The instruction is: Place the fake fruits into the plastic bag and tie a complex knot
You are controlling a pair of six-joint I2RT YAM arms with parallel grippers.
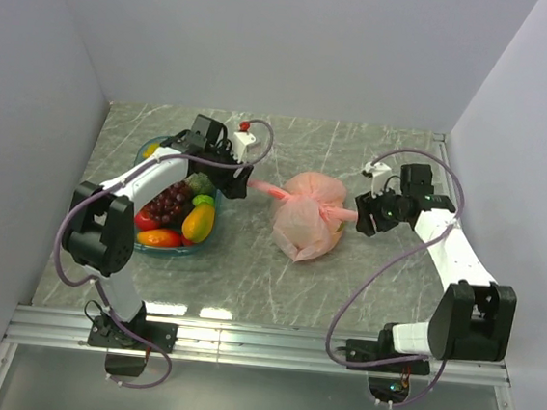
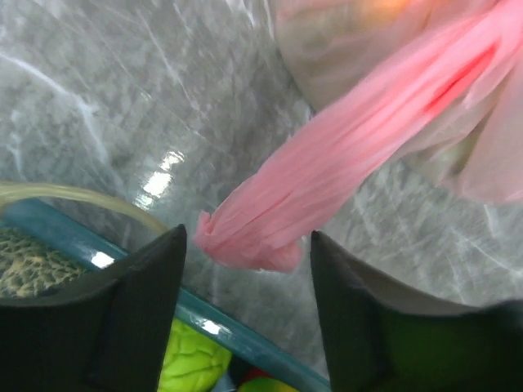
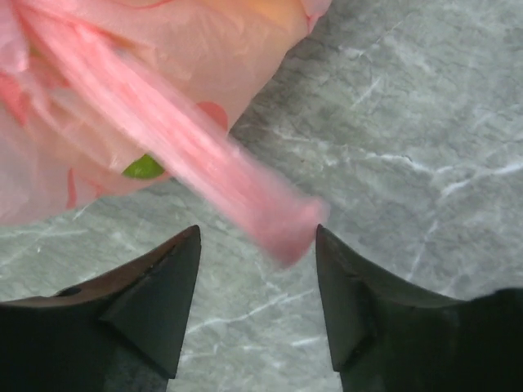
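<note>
Bag (image 1: 305,229) sat on the table (image 1: 246,290) between my two arms, bunched shut at a knot (image 1: 305,200) on its top, with one tail running out to each side. My left gripper (image 2: 247,235) was released: its fingers stood apart, and the end of the left tail (image 2: 343,155) hung loose in the gap, touching neither finger as far as I could see. My right gripper (image 3: 257,230) was likewise released, jaws wide, with the blurred end of the right tail (image 3: 188,139) between them, close to one fingertip; I could not tell whether it touched. A green piece (image 3: 145,167) showed through the bag's plastic. Other fruits (image 1: 171,210) lay in the tray (image 1: 170,251) beside my left arm, well apart from the bag.
</note>
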